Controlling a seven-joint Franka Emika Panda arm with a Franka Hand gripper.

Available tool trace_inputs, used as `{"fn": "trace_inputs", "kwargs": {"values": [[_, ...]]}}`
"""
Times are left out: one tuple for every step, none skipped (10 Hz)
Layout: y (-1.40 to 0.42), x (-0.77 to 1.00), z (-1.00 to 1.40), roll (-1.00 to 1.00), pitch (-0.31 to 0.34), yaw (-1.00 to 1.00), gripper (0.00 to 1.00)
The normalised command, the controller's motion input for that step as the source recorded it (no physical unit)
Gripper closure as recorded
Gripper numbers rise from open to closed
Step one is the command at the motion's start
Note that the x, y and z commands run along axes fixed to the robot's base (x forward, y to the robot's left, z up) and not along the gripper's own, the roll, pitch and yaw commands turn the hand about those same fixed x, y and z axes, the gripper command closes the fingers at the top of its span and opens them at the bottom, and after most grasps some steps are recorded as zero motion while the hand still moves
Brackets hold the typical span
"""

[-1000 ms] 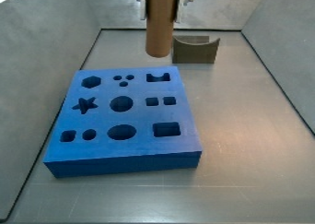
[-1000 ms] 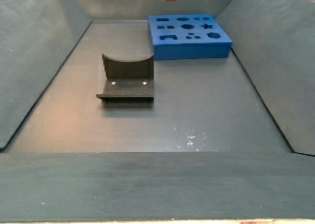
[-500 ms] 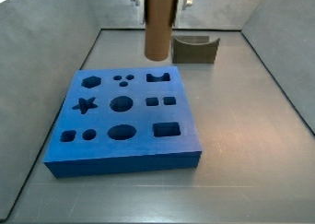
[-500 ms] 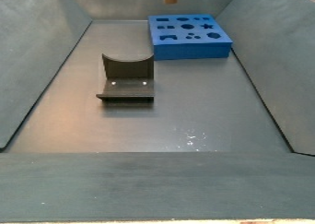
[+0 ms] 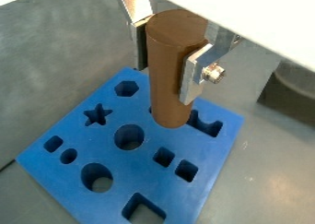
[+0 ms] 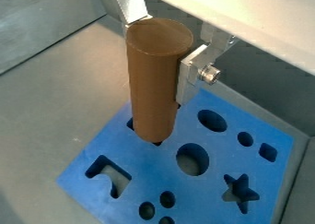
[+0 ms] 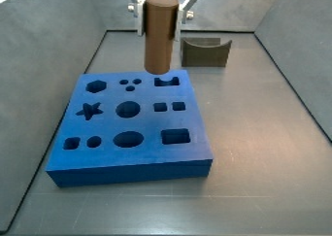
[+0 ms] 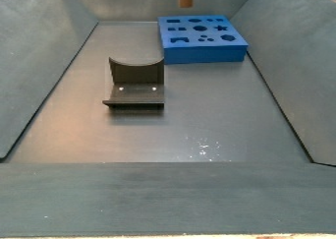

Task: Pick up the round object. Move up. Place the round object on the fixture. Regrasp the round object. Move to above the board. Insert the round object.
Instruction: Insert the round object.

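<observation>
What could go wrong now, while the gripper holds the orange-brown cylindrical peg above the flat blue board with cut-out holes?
1. The gripper grips only the upper part of the orange-brown cylindrical peg, so contact might tilt it.
2. The peg's lower end hangs above the flat blue board, apparently not centred over a large round hole; descending now could jam it.

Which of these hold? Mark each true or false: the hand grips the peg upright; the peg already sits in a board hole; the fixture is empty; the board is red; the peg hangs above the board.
1. The hand grips the round object upright. True.
2. The peg already sits in a hole of the board. False: its lower end is clear of the board.
3. The fixture is empty. True.
4. The board is red. False: it is blue.
5. The peg hangs above the board. True, as both wrist views show.
</observation>
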Motion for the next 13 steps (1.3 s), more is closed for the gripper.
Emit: {"fn": "trace_inputs", "kwargs": {"values": [[0.16,0.00,-0.04,-1.00,0.154,-0.26,1.00],[0.09,0.00,-0.03,-0.38,0.000,0.00,1.00],[0.00,0.00,-0.11,0.00,0.000,0.00,1.00],[0.00,-0.29,-0.48,-0.25,-0.037,0.00,1.00],[-0.01,-0.39,-0.66,-0.37,-0.077,0.00,1.00],[0.00,-0.30,-0.59,-0.38,-0.146,0.00,1.00],[0.00,0.00,0.00,-0.01,0.000,0.00,1.00],[-0.02,0.00,-0.07,0.00,0.000,0.00,1.00],[-0.20,-0.35,-0.27,-0.21,0.000,0.00,1.00],[-0.14,-0.37,-0.19,-0.29,-0.057,0.00,1.00],[0.00,0.00,0.00,-0.03,0.000,0.00,1.00],[0.00,-0.05,-0.03,0.00,0.000,0.00,1.00],[-0.26,-0.37,-0.07,0.00,0.000,0.00,1.00]]}}
